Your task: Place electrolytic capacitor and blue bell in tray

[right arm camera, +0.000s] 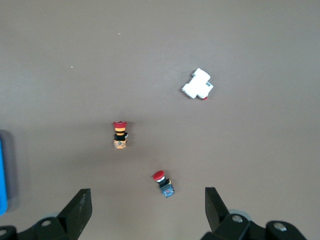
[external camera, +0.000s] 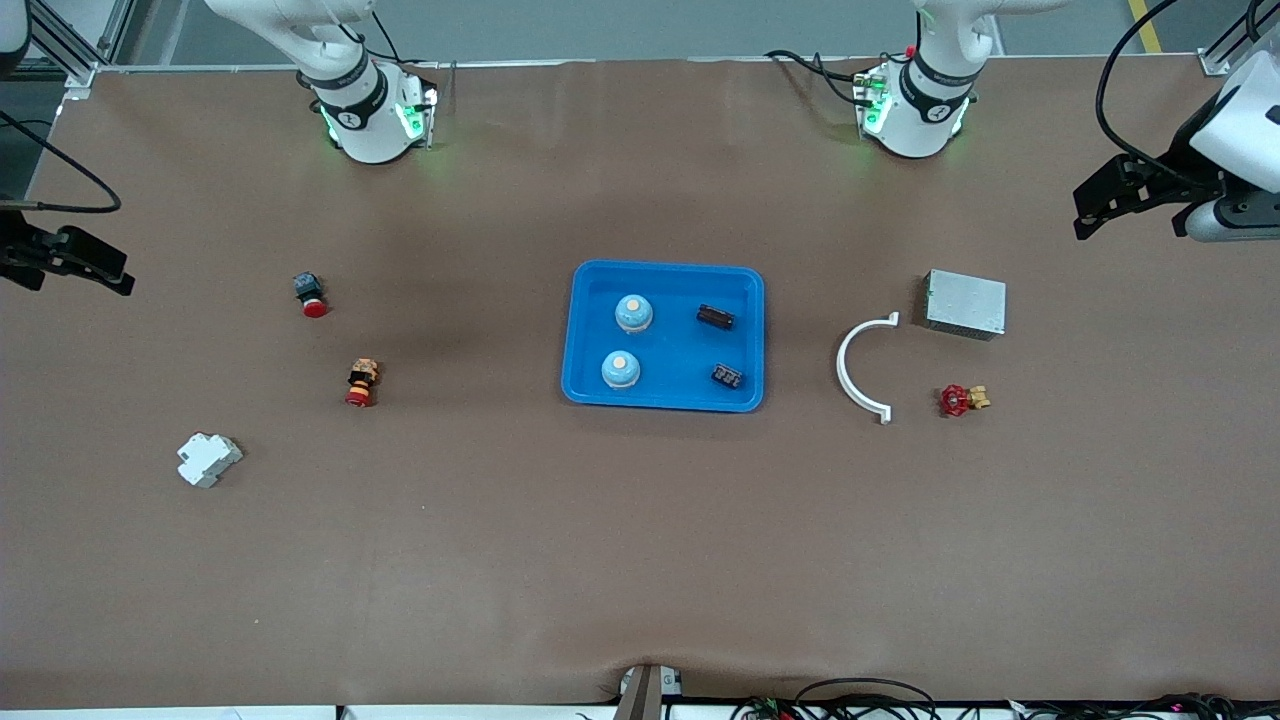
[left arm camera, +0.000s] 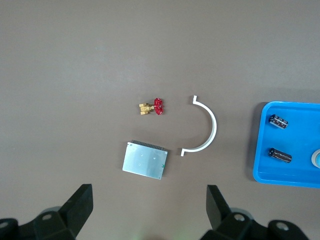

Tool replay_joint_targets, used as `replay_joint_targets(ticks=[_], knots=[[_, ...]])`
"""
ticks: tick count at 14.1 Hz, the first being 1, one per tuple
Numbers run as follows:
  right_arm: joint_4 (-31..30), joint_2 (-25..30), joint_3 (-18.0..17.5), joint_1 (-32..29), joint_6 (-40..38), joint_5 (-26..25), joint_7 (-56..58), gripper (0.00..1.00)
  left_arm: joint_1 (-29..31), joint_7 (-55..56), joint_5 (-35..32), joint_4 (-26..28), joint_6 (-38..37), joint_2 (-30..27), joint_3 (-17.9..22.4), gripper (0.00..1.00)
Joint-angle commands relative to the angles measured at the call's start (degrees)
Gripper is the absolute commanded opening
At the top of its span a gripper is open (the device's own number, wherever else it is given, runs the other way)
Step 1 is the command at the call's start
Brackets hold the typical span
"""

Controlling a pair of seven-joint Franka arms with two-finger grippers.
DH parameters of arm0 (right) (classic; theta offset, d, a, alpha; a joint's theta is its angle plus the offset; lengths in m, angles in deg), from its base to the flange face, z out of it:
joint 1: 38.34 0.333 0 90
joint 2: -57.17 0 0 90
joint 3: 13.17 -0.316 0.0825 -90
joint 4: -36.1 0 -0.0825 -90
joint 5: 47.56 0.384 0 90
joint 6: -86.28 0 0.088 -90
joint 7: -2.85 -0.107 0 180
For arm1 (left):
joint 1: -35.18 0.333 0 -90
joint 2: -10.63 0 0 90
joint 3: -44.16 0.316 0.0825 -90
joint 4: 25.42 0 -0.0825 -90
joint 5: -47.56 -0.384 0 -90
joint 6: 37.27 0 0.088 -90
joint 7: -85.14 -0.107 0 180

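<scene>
The bright blue tray (external camera: 672, 345) lies mid-table. In it stand two blue bells (external camera: 633, 313) (external camera: 620, 369) with pale tops, on the side toward the right arm's end. Two dark electrolytic capacitors (external camera: 715, 317) (external camera: 727, 376) lie in it toward the left arm's end. The left wrist view shows the tray (left arm camera: 280, 175) with both capacitors (left arm camera: 278, 121) (left arm camera: 280, 155). My left gripper (external camera: 1085, 215) (left arm camera: 148, 200) hangs open and empty over the left arm's end of the table. My right gripper (external camera: 120, 280) (right arm camera: 147, 205) hangs open and empty over the right arm's end.
Toward the left arm's end lie a grey metal box (external camera: 965, 303), a white half-ring (external camera: 858, 368) and a red-handled brass valve (external camera: 962, 399). Toward the right arm's end lie two red push buttons (external camera: 310, 294) (external camera: 361, 382) and a white breaker (external camera: 208, 459).
</scene>
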Motion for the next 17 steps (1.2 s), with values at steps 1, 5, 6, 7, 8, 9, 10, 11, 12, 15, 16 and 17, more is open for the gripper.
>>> replay_joint_targets(ticks=[1,5,6,7,8,9,10,11,12,15,16,17], knots=[[-0.2,0.9,-0.4,-1.2,-1.4,2.0,0.9,1.00,0.1,-0.3,1.3,0.1,-0.8,-1.1,0.0,1.00],[-0.2,1.8,-0.5,-1.1,-2.7,2.2,0.2,1.00,0.3,-0.4,1.4,-0.1,-0.8,-1.0,0.0,1.00],[-0.2,1.9,-0.5,-1.1,-2.8,2.2,0.2,1.00,0.4,-0.4,1.6,-0.5,-0.8,-1.0,0.1,1.00],[-0.2,2.8,-0.5,-1.1,-2.8,2.2,0.2,1.00,0.4,-0.4,2.1,-0.5,-0.8,-1.0,0.3,1.00],[-0.2,3.1,-0.5,-1.1,-3.0,2.1,0.2,1.00,0.4,-0.2,2.4,-0.5,-0.8,-0.9,0.4,1.00],[-0.2,3.2,-0.5,-1.1,-3.3,2.1,0.3,1.00,0.3,-0.2,2.4,-0.6,-0.8,-0.8,0.5,1.00],[-0.2,3.4,-0.5,-1.1,-3.5,2.1,0.3,1.00,0.3,-0.2,2.4,-0.6,-0.8,-0.8,0.5,1.00],[-0.2,3.5,-0.5,-1.1,-3.7,2.1,0.3,1.00,0.3,-0.2,2.4,-0.6,-0.8,-0.8,0.5,1.00],[-0.2,3.5,-0.5,-1.1,-4.1,2.1,0.3,1.00,0.3,-0.2,2.4,-0.6,-0.8,-0.8,0.6,1.00],[-0.2,3.8,-0.6,-1.1,-4.3,2.1,0.3,1.00,0.3,-0.2,2.4,-0.7,-0.8,-0.8,0.6,1.00],[-0.2,3.8,-0.6,-1.1,-4.3,2.1,0.3,1.00,0.3,-0.2,2.4,-0.7,-0.8,-0.8,0.6,1.00],[-0.2,3.8,-0.6,-1.1,-4.2,2.1,0.3,1.00,0.3,-0.1,2.4,-0.7,-0.8,-0.7,0.6,1.00]])
